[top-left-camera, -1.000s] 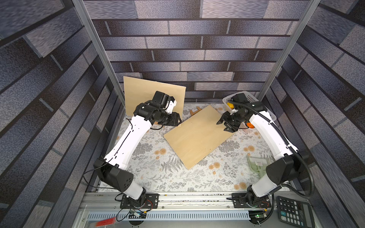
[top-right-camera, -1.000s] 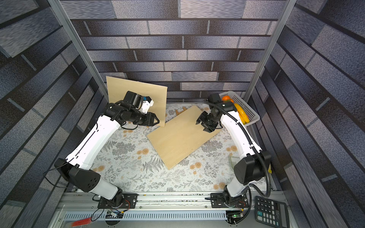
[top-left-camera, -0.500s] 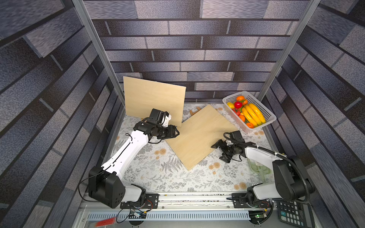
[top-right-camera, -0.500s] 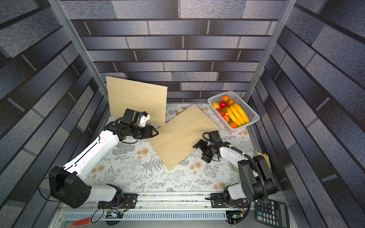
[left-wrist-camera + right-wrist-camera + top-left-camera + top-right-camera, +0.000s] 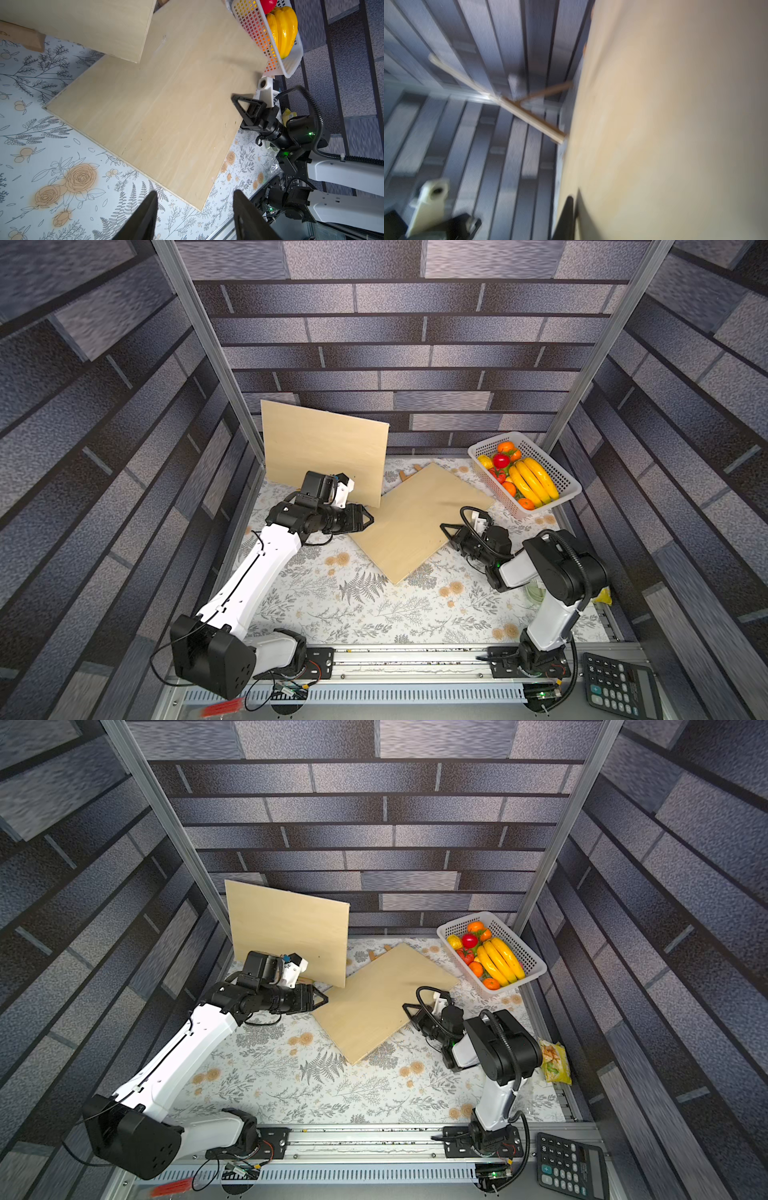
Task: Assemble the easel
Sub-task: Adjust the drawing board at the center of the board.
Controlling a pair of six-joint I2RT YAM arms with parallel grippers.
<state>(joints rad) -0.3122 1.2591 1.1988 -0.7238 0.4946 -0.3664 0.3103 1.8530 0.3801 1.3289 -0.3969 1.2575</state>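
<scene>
Leaning upright at the back left of the floral-print table [image 5: 353,605] is a smooth, pale plywood panel [image 5: 324,456], thin and rectangular. A wooden easel piece sits by its foot, probably as a prop. Just in front, the left claw [image 5: 370,519] hangs released and empty, jaws apart, beside the left corner of a second plywood board [image 5: 419,522]. This board lies face up mid-table, turned diamond-wise, one edge close to the upright panel's lower corner. At its right edge the right claw [image 5: 444,527] is clenched, its tip over the wood. Whether it pinches the edge I cannot tell, but it seems placed to lift or steady the board. Beyond the board's far edge, the upright panel, seen edge-on, meets a slim wooden easel leg, blurred. Far right sits a white plastic mesh basket [image 5: 569,489] of glossy bananas [image 5: 534,481].
</scene>
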